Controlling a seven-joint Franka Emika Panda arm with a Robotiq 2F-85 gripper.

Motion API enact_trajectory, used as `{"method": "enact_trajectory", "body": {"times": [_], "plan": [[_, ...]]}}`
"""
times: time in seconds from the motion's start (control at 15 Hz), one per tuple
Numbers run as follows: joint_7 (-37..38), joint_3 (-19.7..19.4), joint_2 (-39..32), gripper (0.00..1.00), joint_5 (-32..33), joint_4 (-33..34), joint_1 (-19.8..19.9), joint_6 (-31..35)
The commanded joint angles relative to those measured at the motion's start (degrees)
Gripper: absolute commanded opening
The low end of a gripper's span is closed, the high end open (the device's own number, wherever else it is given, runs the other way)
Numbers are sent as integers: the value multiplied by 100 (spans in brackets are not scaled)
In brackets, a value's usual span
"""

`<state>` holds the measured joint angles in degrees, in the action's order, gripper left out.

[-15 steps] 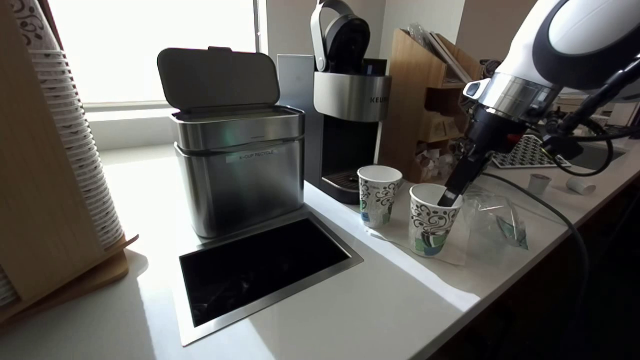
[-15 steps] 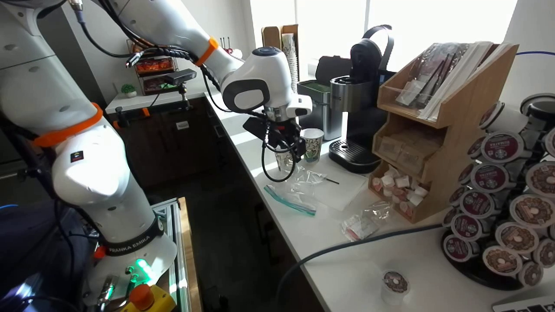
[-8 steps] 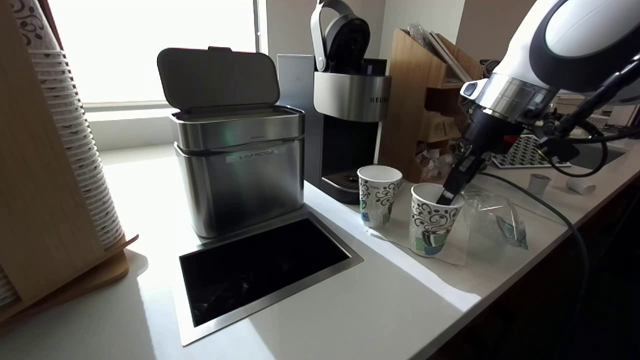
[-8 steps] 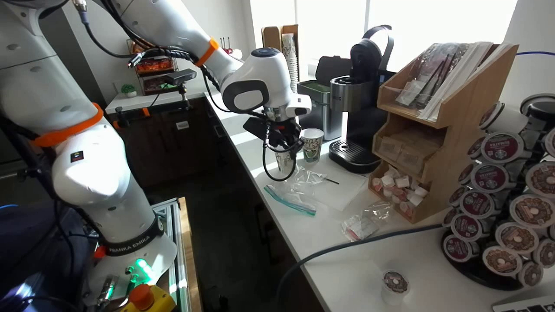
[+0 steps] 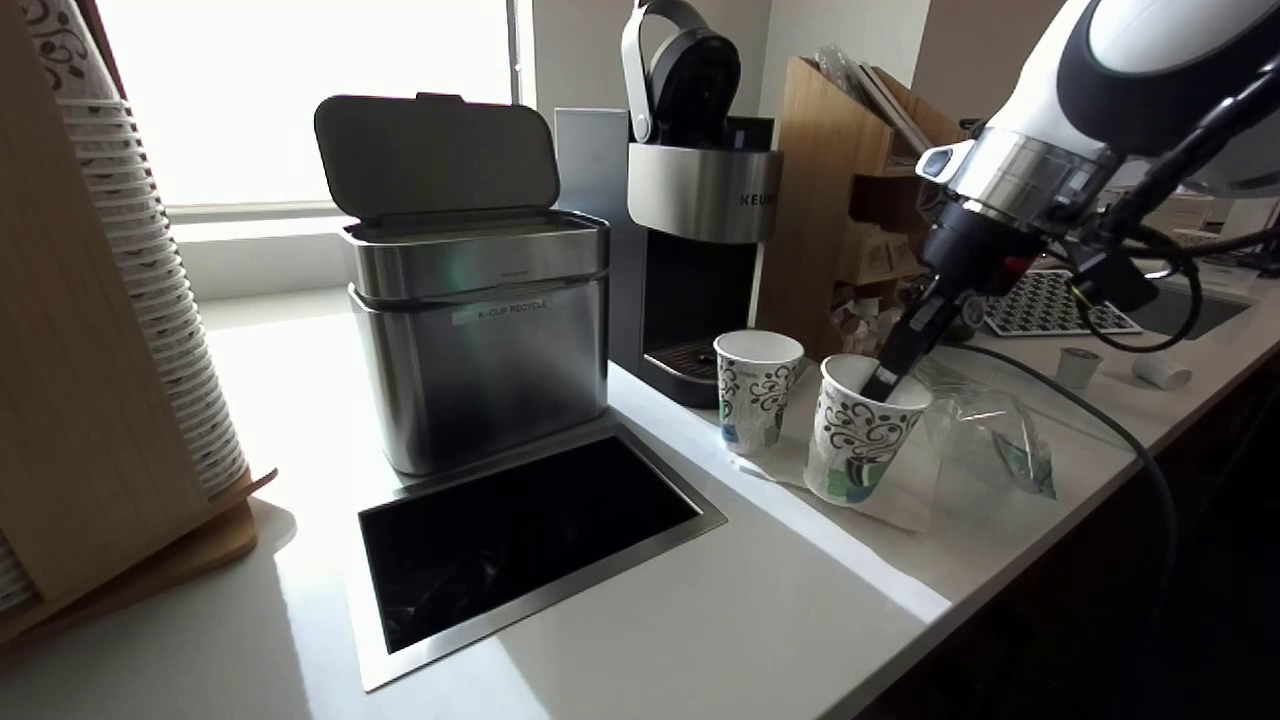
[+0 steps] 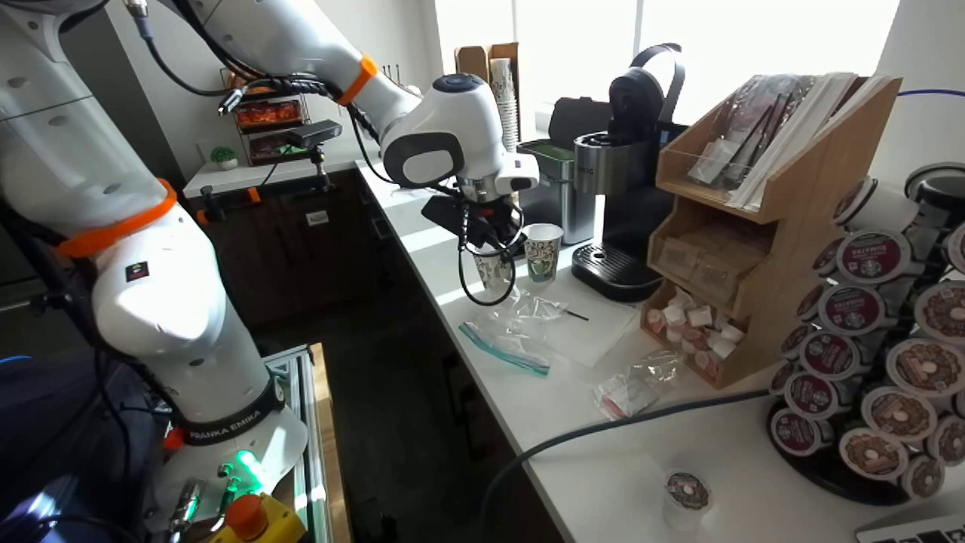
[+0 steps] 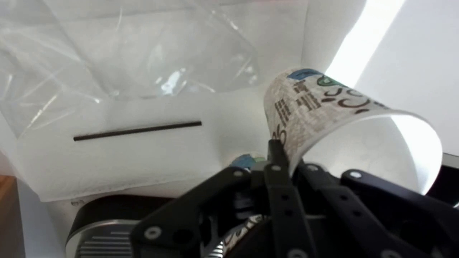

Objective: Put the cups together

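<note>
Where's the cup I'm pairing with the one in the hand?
In an exterior view, the free cup stands upright just left of the gripped cup, beside the coffee maker.

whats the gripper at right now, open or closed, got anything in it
Gripper: closed, holding the tilted cup by one side.

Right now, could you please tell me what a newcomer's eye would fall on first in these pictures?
Probably the big white robot arm, filling much of the left side of an exterior view. Next, the gripper, pinching the rim of a slightly tilted patterned cup, with a second patterned cup upright beside it, near the coffee maker. Then the steel bin, its lid raised, in front of a bright window.
</note>
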<state>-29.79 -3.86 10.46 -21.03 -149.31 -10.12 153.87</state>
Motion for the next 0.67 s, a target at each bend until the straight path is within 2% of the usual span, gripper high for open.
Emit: {"method": "enact_trajectory", "body": {"times": [0.0,0.27,0.6], "plan": [[-129,-18,515,1,-77,117,-53,-434],[103,9,790,1,281,427,1,-666],[169,-11,808,1,427,785,-29,-659]]}}
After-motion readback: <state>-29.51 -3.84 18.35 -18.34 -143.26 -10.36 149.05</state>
